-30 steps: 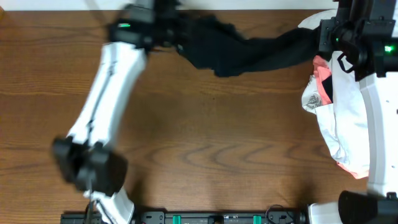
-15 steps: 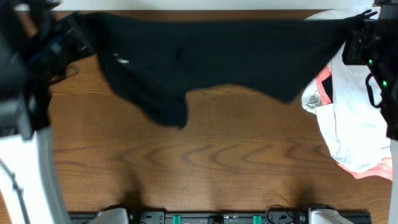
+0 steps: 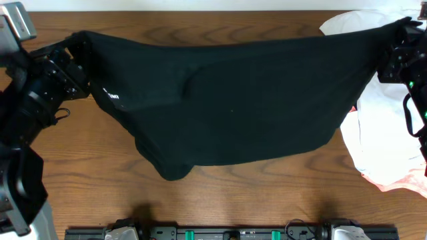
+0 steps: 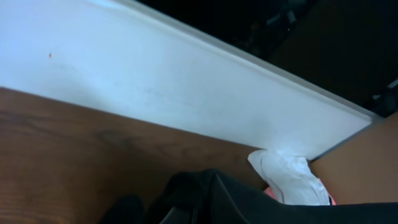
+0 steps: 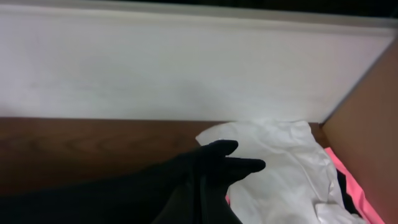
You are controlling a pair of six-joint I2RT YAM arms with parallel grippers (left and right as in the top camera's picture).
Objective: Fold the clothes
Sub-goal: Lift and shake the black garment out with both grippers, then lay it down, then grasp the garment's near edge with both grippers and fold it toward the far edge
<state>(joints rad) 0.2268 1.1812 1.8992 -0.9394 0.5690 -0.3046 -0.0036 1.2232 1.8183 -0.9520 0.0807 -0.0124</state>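
Note:
The clothes (image 3: pixel 253 100) are one black garment pulled out into a wide sheet across the back half of the table, with a tiny white logo (image 3: pixel 112 97) near the left end. My left gripper (image 3: pixel 81 48) is shut on its top left corner. My right gripper (image 3: pixel 393 39) is shut on its top right corner. The lower edge sags toward the front left. In the left wrist view the black fabric (image 4: pixel 249 199) bunches over the jaws at the bottom edge. In the right wrist view a black fold (image 5: pixel 214 165) sticks out past the shut jaws.
A large white garment (image 3: pixel 373 143) lies at the right edge of the wooden table (image 3: pixel 233 200), with a coral-pink garment (image 3: pixel 400 183) under its front end. The black sheet's right end overlaps the white one. A white wall (image 5: pixel 186 68) runs behind the table.
The two grippers have drawn far apart, left going left and right staying at the far right. The black garment went from a dark bunch at the back to a wide stretched sheet reaching further forward.

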